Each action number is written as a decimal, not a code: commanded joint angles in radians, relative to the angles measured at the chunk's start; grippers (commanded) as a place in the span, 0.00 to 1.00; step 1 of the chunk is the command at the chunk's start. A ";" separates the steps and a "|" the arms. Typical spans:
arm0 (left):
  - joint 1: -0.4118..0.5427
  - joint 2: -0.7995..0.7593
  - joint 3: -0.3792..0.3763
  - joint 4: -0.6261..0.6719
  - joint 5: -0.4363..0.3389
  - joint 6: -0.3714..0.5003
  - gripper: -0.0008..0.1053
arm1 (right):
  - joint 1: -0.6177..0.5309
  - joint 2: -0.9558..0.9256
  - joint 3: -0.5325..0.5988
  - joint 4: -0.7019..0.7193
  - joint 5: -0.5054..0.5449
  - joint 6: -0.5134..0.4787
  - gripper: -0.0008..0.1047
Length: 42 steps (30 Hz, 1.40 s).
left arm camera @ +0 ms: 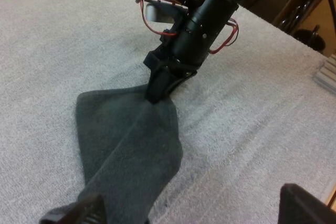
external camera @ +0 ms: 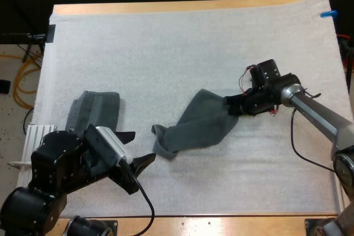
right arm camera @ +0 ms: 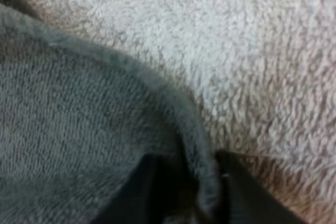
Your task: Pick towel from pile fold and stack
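Little is done: one towel folded, no stack. Nearest, the left pincer [external camera: 144, 146] stands apart, empty, just beside the stretched towel [external camera: 196, 125]. The right pincer [external camera: 231, 105] is clamped on its far corner. The other towel [external camera: 94, 110] lies well to its left.

The mat [external camera: 182, 42] looks like a soft white fleecy sheet, nubbly and totally matt up close. The dark grey-green towel [external camera: 199, 125] is looped terry cloth, fuzzy along its hem, zero shine. The second towel [external camera: 97, 109] looks like the same stuff. The bench [external camera: 166, 7] edge is pale wood, smooth with a faint sheen. The right gripper [external camera: 229, 106] is matt black plastic, kinda grainy, while the right arm's tube [external camera: 315, 114] is smooth silvery metal. The left arm's housing [external camera: 55, 164] is black, smooth and semi-glossy.
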 commanded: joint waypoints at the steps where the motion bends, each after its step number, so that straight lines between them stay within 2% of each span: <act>1: -0.004 -0.005 -0.008 0.003 0.004 0.000 0.62 | 0.006 0.000 0.010 -0.005 -0.014 -0.002 0.01; 5: -0.004 -0.005 -0.008 0.003 0.004 0.000 0.62 | 0.006 -0.070 0.010 -0.015 -0.009 -0.048 0.01; 8: -0.004 -0.005 -0.008 0.003 0.004 0.000 0.62 | 0.006 -0.160 0.010 -0.012 0.054 -0.083 0.01; 15: -0.004 -0.005 -0.008 0.003 0.004 0.000 0.62 | 0.006 -0.439 -0.009 -0.011 0.342 -0.161 0.01; 21: -0.004 -0.005 -0.008 0.003 0.004 0.000 0.62 | 0.006 -0.629 -0.072 -0.011 0.659 -0.339 0.01; 24: -0.004 -0.005 -0.008 0.003 0.004 0.000 0.62 | 0.006 -0.686 -0.115 -0.006 0.736 -0.417 0.01; 29: -0.004 -0.005 -0.008 0.003 0.004 0.000 0.62 | 0.008 -0.713 -0.149 -0.003 0.728 -0.423 0.01; 32: -0.004 -0.005 -0.008 0.003 0.004 0.000 0.62 | 0.035 -0.692 -0.148 0.051 0.623 -0.356 0.01; 34: -0.004 -0.005 -0.008 0.003 0.004 0.000 0.62 | 0.079 -0.655 -0.148 0.107 0.524 -0.276 0.01; 36: -0.004 -0.005 -0.008 0.003 0.004 0.000 0.62 | 0.134 -0.605 -0.148 0.136 0.482 -0.243 0.01; 42: -0.004 -0.005 -0.008 0.003 0.004 0.007 0.62 | 0.375 -0.427 -0.148 0.141 0.458 -0.182 0.01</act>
